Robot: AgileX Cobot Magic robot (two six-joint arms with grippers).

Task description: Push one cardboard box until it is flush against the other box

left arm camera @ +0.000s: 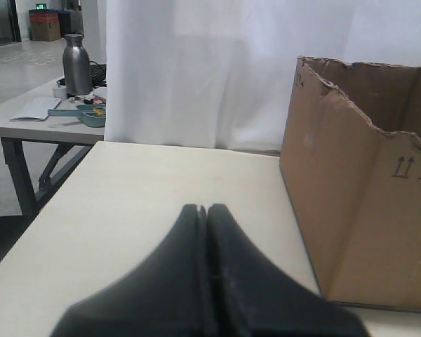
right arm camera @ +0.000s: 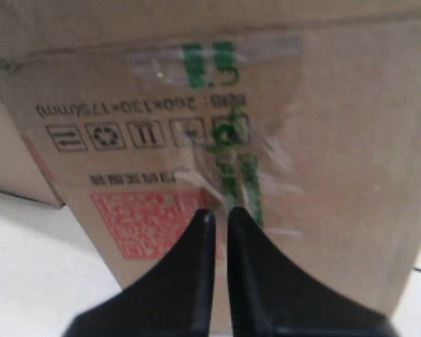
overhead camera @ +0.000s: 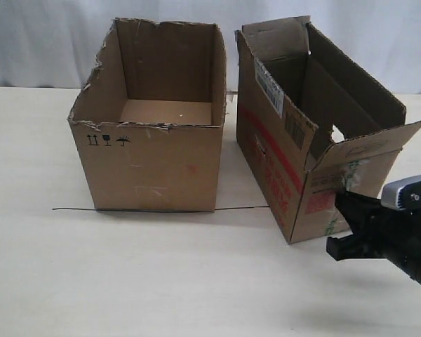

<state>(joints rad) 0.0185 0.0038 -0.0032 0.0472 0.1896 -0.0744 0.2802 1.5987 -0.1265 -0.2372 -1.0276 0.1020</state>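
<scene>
The cardboard box [overhead camera: 281, 161] is the narrow one on the right, with upright flaps, a red side stripe and a red square label [right arm camera: 144, 217] beside green-printed tape. It stands skewed. A wedge of table separates it from the other box [overhead camera: 154, 165], the wide one with a torn rim, and the wedge is narrow at the back and wider at the front. My right gripper [overhead camera: 340, 223] [right arm camera: 219, 214] is shut and empty, just in front of the narrow box's labelled end face. My left gripper [left arm camera: 202, 208] is shut and empty over bare table beside the wide box [left arm camera: 365, 203]. It is outside the exterior view.
A thin dark wire [overhead camera: 77, 209] lies on the pale table [overhead camera: 126, 281] along the wide box's front. A white curtain [overhead camera: 49, 42] hangs behind. In the left wrist view a second table [left arm camera: 28, 126] carries a metal bottle [left arm camera: 75, 64].
</scene>
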